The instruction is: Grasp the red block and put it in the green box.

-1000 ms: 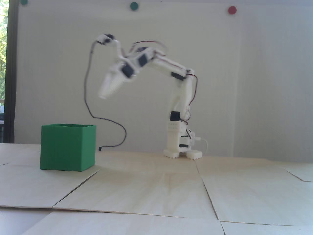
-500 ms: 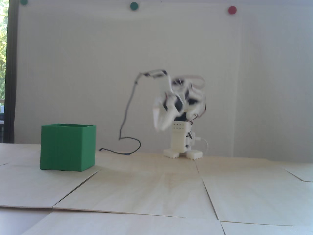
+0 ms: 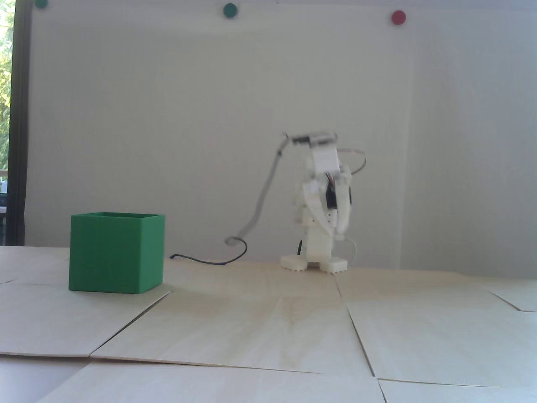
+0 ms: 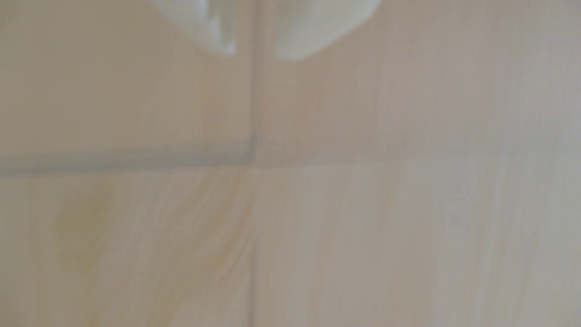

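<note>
The green box [image 3: 115, 252] stands on the wooden table at the left of the fixed view, its top open. The red block is out of view in both views. The white arm [image 3: 321, 201] is folded over its base at the back of the table, well to the right of the box. In the blurred wrist view my gripper [image 4: 256, 54] points down at bare wood. Its two white fingertips [image 4: 298, 37] are apart, a board seam shows through the gap, and nothing is between them.
Pale wooden boards [image 3: 268, 327] with seams cover the table. A dark cable [image 3: 209, 261] lies between the box and the arm's base [image 3: 314, 264]. Green and red round dots [image 3: 398, 17] are on the white wall behind.
The arm has swung from its raised, outstretched pose near the box back to the right and folded down over its base. The box has not moved.
</note>
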Motion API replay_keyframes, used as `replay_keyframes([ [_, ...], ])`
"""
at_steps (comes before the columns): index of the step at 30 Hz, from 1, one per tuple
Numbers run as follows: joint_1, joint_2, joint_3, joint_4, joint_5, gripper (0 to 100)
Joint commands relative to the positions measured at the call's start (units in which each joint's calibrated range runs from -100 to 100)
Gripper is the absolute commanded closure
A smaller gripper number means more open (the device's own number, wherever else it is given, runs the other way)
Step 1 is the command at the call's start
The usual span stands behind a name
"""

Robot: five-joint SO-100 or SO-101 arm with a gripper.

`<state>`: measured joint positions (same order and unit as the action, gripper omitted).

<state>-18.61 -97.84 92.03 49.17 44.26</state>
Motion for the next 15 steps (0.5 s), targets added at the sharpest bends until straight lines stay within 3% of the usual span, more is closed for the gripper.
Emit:
replay_keyframes([
  [1, -2.1, -0.6, 5.0, 1.1, -0.2, 97],
  [12, -1.5, -0.8, 6.3, 26.4, 0.1, 97],
  [15, -1.9, -0.8, 6.3, 28.0, -0.1, 97],
])
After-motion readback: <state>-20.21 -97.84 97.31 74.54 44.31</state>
